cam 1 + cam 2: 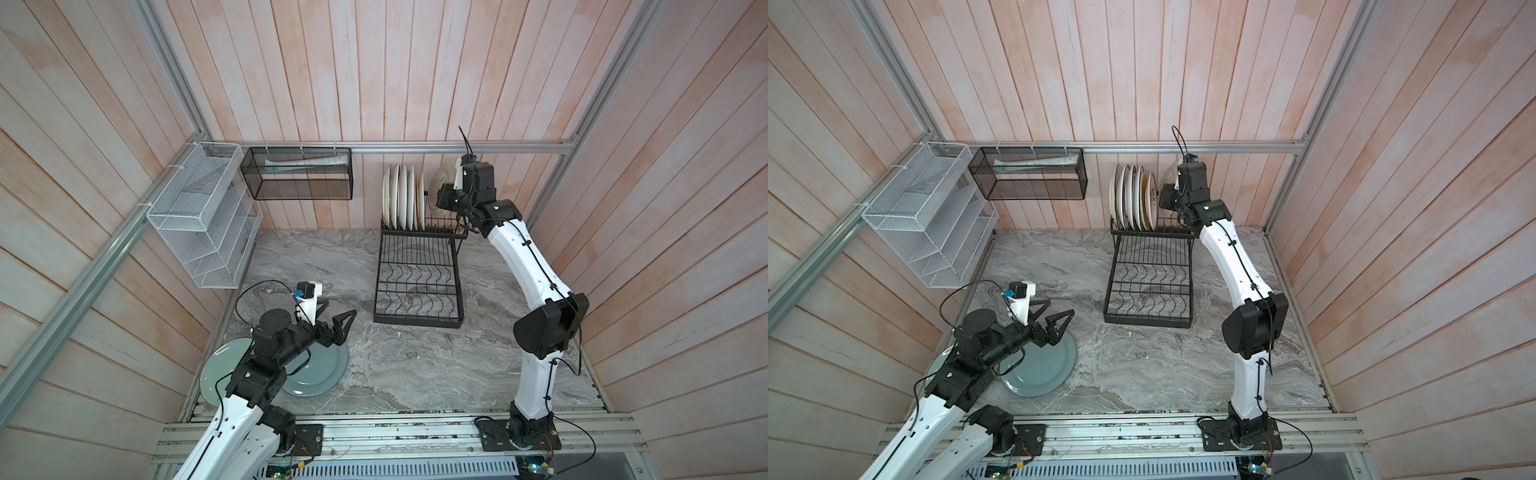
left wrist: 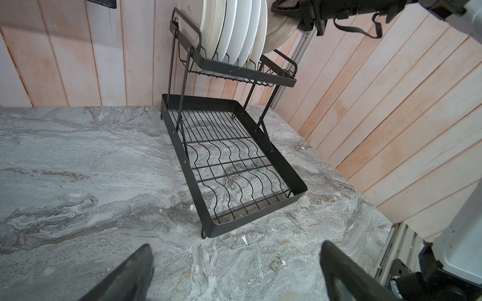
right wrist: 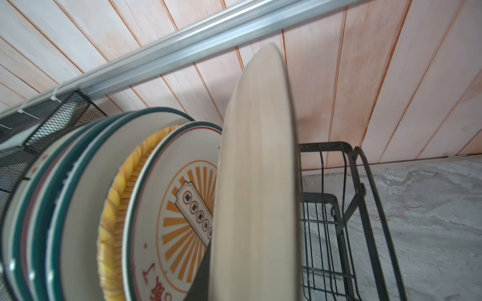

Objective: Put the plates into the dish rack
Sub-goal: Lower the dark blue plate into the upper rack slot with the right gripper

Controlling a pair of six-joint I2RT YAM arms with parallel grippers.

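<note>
Left jaws gape empty over the grey-blue plates [image 1: 320, 374] lying flat on the bench [image 1: 415, 374]. Right jaws pinch a pale plate [image 3: 255, 182] on edge, at an angle to the sunburst plate [image 3: 182, 208] and just right of it, at the dish rack [image 1: 417, 321] upper tier's free slots.

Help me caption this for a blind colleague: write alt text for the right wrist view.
A cream plate, upright and edge-on, fills the middle, by the empty end of the black dish rack. Beside it stand a sunburst plate, a woven yellow plate and green-rimmed plates, already racked.
</note>
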